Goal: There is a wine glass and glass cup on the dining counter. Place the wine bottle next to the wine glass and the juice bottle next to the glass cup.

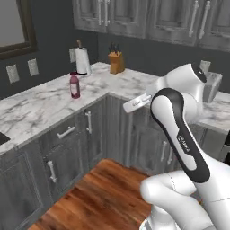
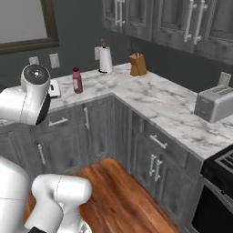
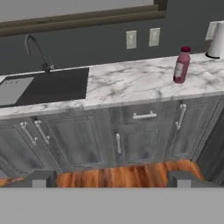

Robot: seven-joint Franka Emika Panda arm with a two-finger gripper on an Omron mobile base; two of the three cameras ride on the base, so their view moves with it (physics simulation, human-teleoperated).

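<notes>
Juice bottle [image 3: 181, 65] stands upright on the marble worktop [image 3: 127, 83], long axis vertical — up and right of the hand [image 3: 111, 178], well apart. Hand fully open, holding nothing. Only 1 arm; reach probably needs a rightward swing.

Soft, even rendered light — no glare, only faint shading under the marble worktop [image 1: 40, 108] edge — and all views slightly blurry, low-resolution.
</notes>
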